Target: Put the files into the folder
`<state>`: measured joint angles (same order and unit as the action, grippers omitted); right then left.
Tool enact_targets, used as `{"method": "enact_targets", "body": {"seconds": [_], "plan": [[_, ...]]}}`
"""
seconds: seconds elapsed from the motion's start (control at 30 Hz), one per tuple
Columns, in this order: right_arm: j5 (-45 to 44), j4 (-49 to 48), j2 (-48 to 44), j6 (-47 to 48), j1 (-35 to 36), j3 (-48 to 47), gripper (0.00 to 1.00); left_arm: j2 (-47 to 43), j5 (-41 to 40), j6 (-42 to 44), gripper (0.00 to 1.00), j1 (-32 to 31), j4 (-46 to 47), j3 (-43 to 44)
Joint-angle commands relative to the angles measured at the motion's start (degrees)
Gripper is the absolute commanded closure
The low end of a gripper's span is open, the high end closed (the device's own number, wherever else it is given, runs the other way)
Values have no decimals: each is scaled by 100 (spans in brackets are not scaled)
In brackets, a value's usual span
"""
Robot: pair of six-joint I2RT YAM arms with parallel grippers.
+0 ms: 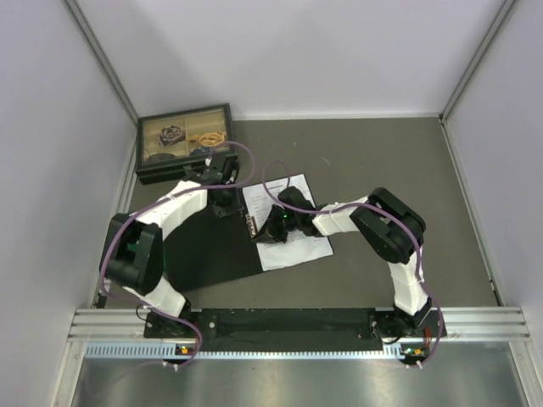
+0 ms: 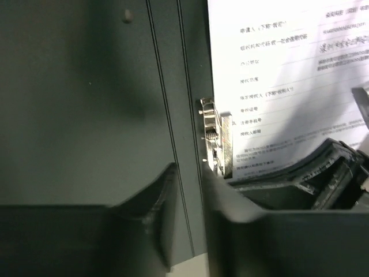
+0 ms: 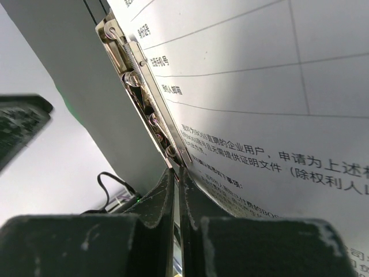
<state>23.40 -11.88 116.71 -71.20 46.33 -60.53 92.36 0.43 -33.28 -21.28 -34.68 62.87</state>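
1. Grey table [image 1: 382, 170], pale walls on three sides. A black glass-lidded box [image 1: 185, 140] stands beyond the left pincer, well apart from the work.
2. Folder [image 1: 204, 254]: lies open, black inside up, beneath both pincers. Its metal clip [image 2: 214, 135] runs along the spine, just right of the left pincer's tips and just ahead of the right pincer's.
3. Printed sheet [image 1: 310, 246]: lies flat on the folder's right half, under the right pincer, with its left edge against the clip. Whether that edge is tucked under the clip cannot be told.
4. Left pincer [image 2: 187, 173]: fingers apart with nothing between them, hovering over the spine.
5. Right pincer [image 3: 177, 173]: fingers together, tips at the sheet's edge by the near end of the clip. Whether paper is nipped between them cannot be told.
6. Step in hand, by judgement: seating the sheet at the clip.
7. Next move, by judgement: the clip needs raising while the sheet's edge slides squarely beneath it without creasing. The cover is closed after that.
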Motion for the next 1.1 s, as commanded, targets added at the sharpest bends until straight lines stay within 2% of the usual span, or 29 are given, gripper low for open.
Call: {"method": "enact_targets", "body": {"seconds": [0.0, 0.13, 0.23, 0.43, 0.6, 0.77, 0.93, 1.07], "plan": [[-1101, 1223, 617, 256, -80, 288, 100, -140, 299, -56, 85, -8, 135, -442], [-1039, 1232, 546, 256, -89, 270, 100, 177, 678, -135, 94, -17, 408, -574], [-969, 1232, 503, 256, -97, 253, 100, 370, 774, -188, 96, -87, 575, -601], [-723, 1013, 511, 264, -106, 138, 100, 766, 1002, -355, 99, -385, 866, -688], [-196, 319, 397, 203, -159, 270, 100, 916, 1039, -425, 99, -439, 980, -785], [-134, 379, 125, 413, -273, 358, 100, 863, 1082, -416, 100, -447, 945, -724], [-151, 502, -130, 694, -378, 481, 92, 845, 1144, -425, 100, -465, 954, -688], [-248, 643, -385, 871, -387, 542, 78, 872, 1240, -443, 100, -465, 980, -671]]}}
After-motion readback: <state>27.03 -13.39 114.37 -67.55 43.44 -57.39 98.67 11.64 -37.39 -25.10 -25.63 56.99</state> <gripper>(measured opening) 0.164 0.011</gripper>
